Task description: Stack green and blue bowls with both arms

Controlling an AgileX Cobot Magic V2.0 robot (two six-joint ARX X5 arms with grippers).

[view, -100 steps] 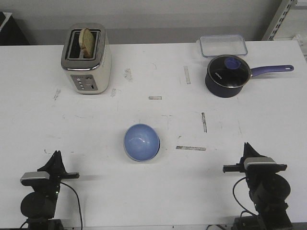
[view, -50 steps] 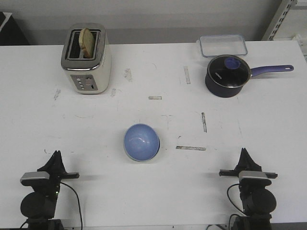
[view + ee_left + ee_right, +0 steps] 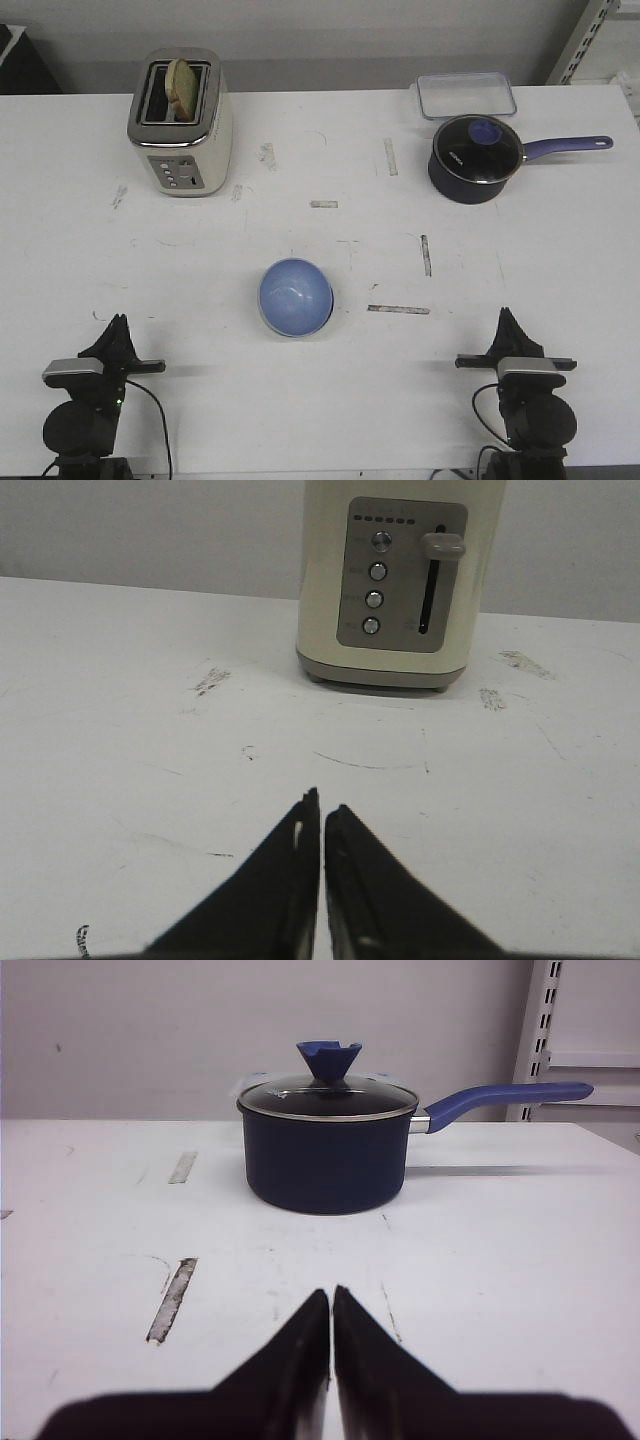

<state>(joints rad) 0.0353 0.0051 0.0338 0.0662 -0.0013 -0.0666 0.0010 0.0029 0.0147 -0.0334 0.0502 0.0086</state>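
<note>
The light blue bowl [image 3: 295,297] sits open side up on the white table [image 3: 560,250], in the middle near the front. A thin pale edge shows along its lower left rim; I cannot tell whether that is the green bowl, which does not show on its own. My left gripper [image 3: 118,322] rests shut and empty at the front left, well left of the bowl; its wrist view [image 3: 322,802] shows the fingers together. My right gripper [image 3: 506,315] rests shut and empty at the front right; its wrist view [image 3: 331,1292] shows the same.
A cream toaster [image 3: 180,122] with bread in it stands at the back left, and shows in the left wrist view [image 3: 400,580]. A dark lidded saucepan [image 3: 475,157] with a purple handle and a clear container [image 3: 466,95] stand at the back right. The saucepan shows in the right wrist view [image 3: 328,1150].
The right arm has folded back and down towards the table's front edge, then stayed nearly still. The left arm and the blue bowl have not moved.
</note>
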